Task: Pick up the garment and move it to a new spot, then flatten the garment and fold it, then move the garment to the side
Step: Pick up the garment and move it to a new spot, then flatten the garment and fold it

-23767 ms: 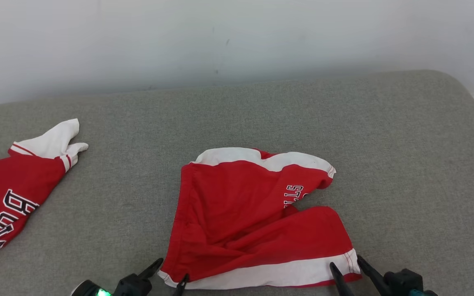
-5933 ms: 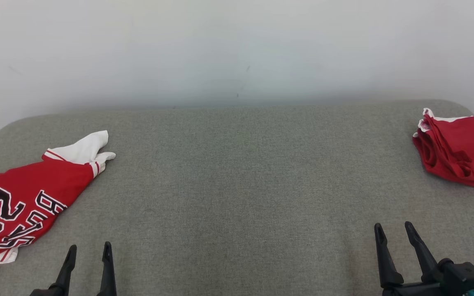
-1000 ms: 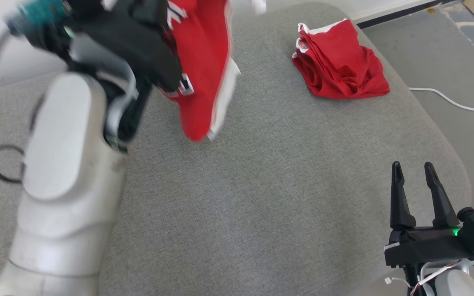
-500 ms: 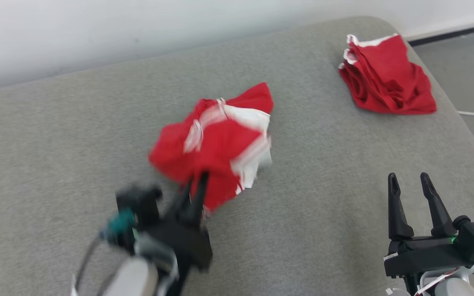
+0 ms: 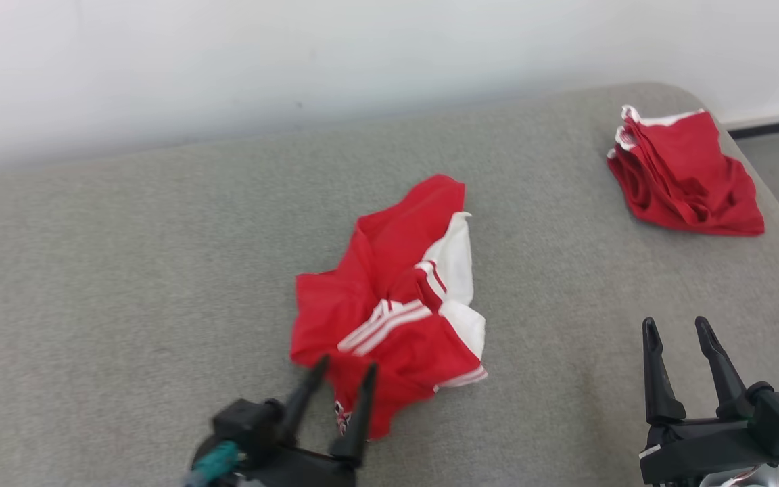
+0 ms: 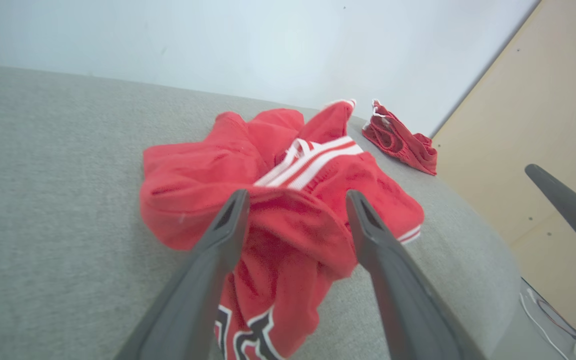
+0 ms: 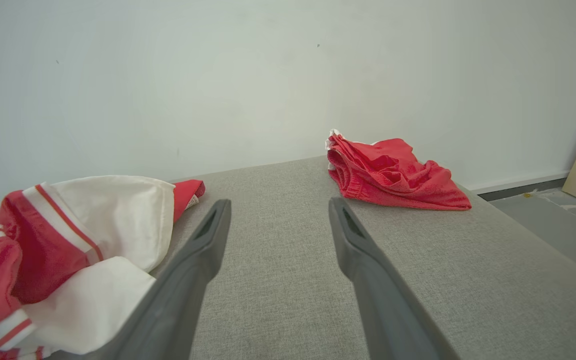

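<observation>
Grey woven upholstery [image 5: 126, 270] spreads across the head view beneath a pale wall [image 5: 295, 54]. Just left of bottom centre, the left gripper [image 5: 347, 363] rises from the lower edge, held low, with its two dark fingers pointing up the frame. The left wrist view shows those fingers spread wide on either side of a raised fold of the garment [image 5: 389, 297]. Cloth lies between them unpinched; whether they brush it cannot be told. The garment is a crumpled red heap in the middle of the frame, with a white sleeve and striped trim uppermost and dark white-outlined lettering at its near edge. Half a second earlier the same fingers were already apart at the cloth and the shirt was a blur; now the heap rests on the upholstery. At lower right, the right gripper [image 5: 674, 320] stands with its fingers apart and empty, well clear of the garment. At upper right, near the rounded corner of the upholstery, lies another bunched red garment [image 5: 687, 176].
</observation>
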